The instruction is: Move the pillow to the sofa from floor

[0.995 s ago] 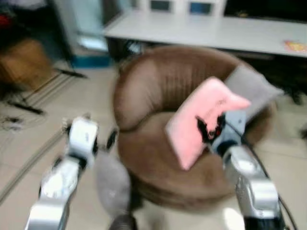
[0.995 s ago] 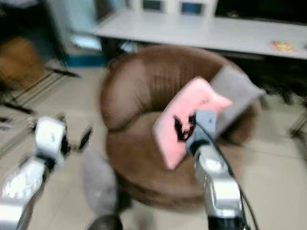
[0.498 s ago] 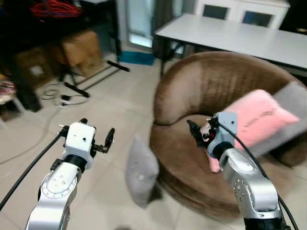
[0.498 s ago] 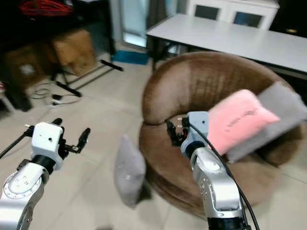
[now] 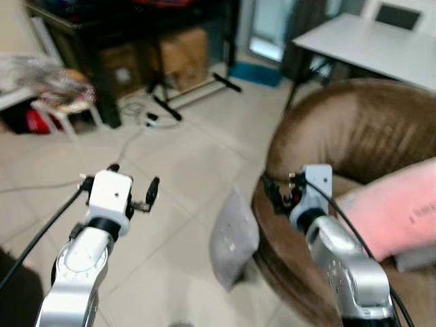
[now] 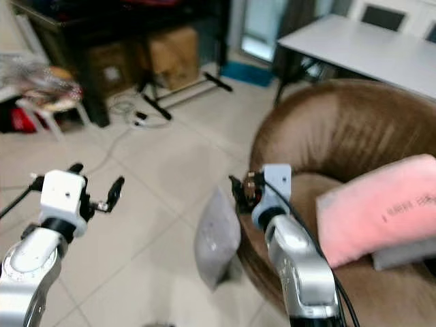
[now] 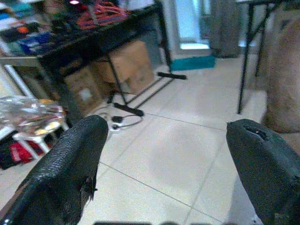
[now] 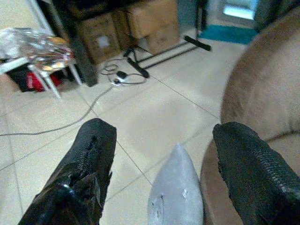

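A grey pillow (image 5: 234, 238) stands on edge on the tiled floor (image 5: 184, 163), leaning against the front of the round brown sofa (image 5: 354, 129) — its lower tip is half lost in shadow. From the right wrist its top corner pokes up between the two black fingers (image 8: 86, 173), not touched by either. On the sofa seat lies a pink pillow (image 6: 381, 208) with dark lettering too blurred to read, cut off at the picture's edge, and under it the corner of another grey cushion (image 6: 402, 253).

The right claw (image 5: 276, 194) is held high in the air, well short of the sofa and the floor pillow, fingers spread and holding nothing. The left claw (image 5: 129, 197) hangs over bare floor well away from the pillow, fingers also spread wide — empty.

Farther back stand cardboard boxes (image 6: 167, 54) under a dark shelf, a black stand's legs with a loose cable (image 6: 146, 112), and a white desk (image 6: 361, 51) behind the sofa.
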{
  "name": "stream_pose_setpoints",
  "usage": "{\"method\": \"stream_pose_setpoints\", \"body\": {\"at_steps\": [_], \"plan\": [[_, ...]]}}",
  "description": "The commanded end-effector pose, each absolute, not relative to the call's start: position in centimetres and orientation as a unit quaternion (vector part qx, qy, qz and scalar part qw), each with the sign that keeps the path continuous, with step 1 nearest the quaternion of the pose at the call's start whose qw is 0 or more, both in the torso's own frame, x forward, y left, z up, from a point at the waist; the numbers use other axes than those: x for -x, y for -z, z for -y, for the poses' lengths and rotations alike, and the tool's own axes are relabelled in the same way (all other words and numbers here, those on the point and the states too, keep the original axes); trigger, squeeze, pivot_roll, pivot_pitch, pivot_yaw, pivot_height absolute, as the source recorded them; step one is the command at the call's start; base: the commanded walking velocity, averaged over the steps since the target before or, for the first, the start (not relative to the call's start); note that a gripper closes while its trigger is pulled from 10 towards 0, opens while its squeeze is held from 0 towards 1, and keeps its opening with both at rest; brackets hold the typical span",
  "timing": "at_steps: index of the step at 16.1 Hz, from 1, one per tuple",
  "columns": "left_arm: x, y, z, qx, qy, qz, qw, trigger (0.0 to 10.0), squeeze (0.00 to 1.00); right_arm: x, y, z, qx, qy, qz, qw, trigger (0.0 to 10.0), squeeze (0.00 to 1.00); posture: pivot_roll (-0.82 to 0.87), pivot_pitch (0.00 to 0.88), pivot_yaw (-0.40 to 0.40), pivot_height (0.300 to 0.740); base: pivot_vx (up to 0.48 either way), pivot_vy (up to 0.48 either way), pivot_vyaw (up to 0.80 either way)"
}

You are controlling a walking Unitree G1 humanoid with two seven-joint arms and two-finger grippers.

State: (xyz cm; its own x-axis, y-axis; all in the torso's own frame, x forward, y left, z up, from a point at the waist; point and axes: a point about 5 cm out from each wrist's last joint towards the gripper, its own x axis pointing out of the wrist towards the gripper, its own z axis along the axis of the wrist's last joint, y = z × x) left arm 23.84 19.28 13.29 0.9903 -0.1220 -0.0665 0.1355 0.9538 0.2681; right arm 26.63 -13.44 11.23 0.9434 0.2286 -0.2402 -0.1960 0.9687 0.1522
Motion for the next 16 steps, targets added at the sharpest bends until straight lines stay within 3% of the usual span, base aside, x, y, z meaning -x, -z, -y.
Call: {"method": "stream_pose_setpoints", "body": {"at_steps": [1,4,10,16], "plan": [[-23.62,-13.47,-18.99,-0.133,0.071,-0.016,0.988,10.0,0.00,-26.65,-11.76,13.74,-0.060,-0.102,-0.111,0.987,10.0,0.00,-0.06,0.000,-0.022,0.740,0.292,0.000,0.00],[-23.53,-13.48,-19.02,-0.134,0.070,-0.015,0.988,10.0,0.00,-26.63,-11.69,13.62,-0.052,-0.112,-0.110,0.986,10.0,0.00,-0.05,0.000,-0.028,0.740,0.326,0.000,0.00],[-23.60,-13.48,-18.93,-0.136,0.075,-0.015,0.988,10.0,0.00,-26.54,-11.56,13.60,-0.037,-0.115,-0.108,0.987,10.0,0.00,-0.05,0.000,-0.026,0.740,0.363,0.000,0.76],[-23.75,-13.52,-18.94,-0.138,0.077,-0.013,0.987,10.0,0.00,-26.81,-11.55,14.00,-0.032,-0.095,-0.103,0.990,10.0,0.00,-0.04,0.000,-0.031,0.740,0.362,0.000,0.00]]}}
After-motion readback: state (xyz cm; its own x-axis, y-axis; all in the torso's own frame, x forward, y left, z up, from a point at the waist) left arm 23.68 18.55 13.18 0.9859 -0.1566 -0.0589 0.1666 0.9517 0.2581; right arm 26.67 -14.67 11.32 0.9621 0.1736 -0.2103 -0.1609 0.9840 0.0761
